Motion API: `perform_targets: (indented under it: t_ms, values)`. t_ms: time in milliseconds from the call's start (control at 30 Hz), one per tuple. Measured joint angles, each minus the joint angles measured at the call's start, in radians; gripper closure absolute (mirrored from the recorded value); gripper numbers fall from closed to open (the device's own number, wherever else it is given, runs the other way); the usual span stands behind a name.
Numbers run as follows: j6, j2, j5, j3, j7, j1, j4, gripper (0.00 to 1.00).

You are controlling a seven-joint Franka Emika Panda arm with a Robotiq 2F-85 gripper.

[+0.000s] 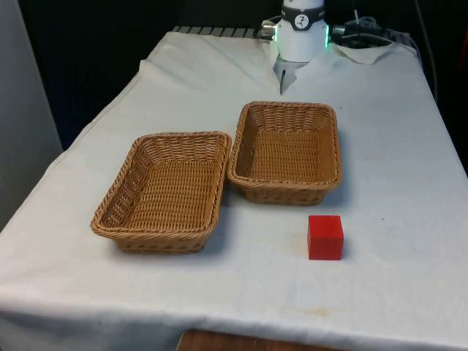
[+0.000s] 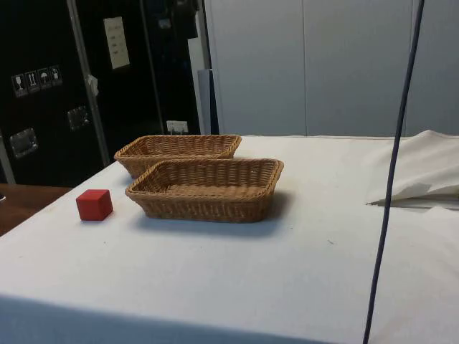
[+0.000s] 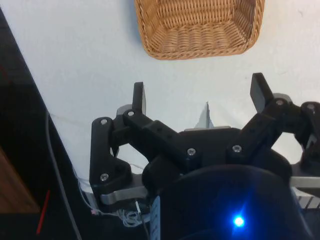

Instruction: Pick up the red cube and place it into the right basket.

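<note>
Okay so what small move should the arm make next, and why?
Probably carry the gripper out over the table toward the red cube. Its fingers are spread wide with nothing between them, and the cube sits untouched on the cloth, just in front of the right basket on the front view's right.

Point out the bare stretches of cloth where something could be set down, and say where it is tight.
Bare cloth: the wide strip at the front view's right of the right basket and red cube; the near strip in front of the left basket; the stretch between the baskets and the open gripper. Tight: the two baskets nearly touch, and the cube sits close to the right basket's near wall.
</note>
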Motion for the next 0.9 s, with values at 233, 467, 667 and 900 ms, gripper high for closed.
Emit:
perform_targets:
  t_ms: [233,467,667,900]
  values:
    - [-0.001,0.065,0.008,0.014,0.007,0.0,0.069,0.0]
    - [-0.001,0.123,0.017,0.016,0.007,0.0,0.128,0.0]
    - [0.0,0.172,0.026,0.016,0.005,-0.001,0.18,0.0]
    - [0.0,0.23,0.034,0.016,0.001,-0.004,0.243,0.0]
